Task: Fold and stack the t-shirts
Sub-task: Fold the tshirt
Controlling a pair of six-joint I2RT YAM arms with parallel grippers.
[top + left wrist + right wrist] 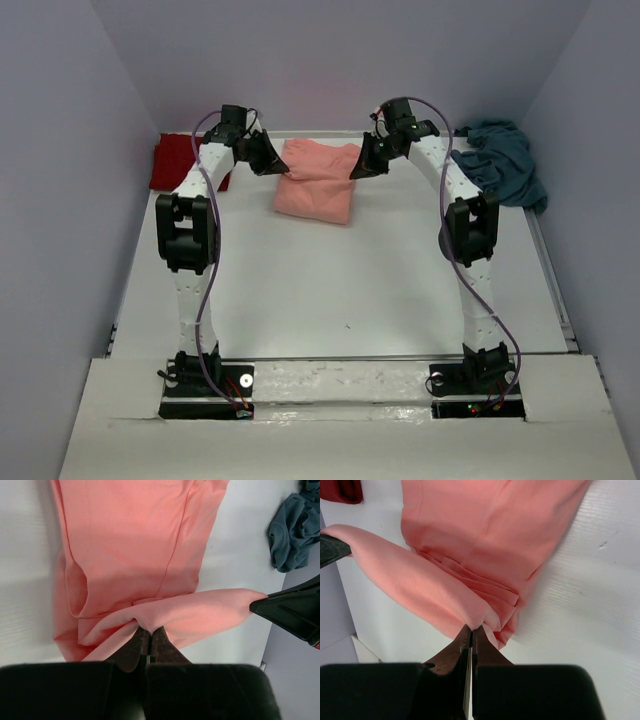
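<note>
The salmon-pink t-shirt (318, 180) lies partly folded at the far middle of the table. My left gripper (277, 165) is shut on its near left corner, and the pinched cloth shows in the left wrist view (148, 628). My right gripper (357, 169) is shut on its near right corner, seen in the right wrist view (471, 628). The near edge (410, 585) is lifted and stretched between the two grippers. The dark red t-shirt (178, 160) lies at the far left. The teal-blue t-shirt (505, 160) lies crumpled at the far right.
Grey walls close in the table (330, 290) on the left, far and right sides. The arm bases stand at the near edge on a white ledge (340, 390).
</note>
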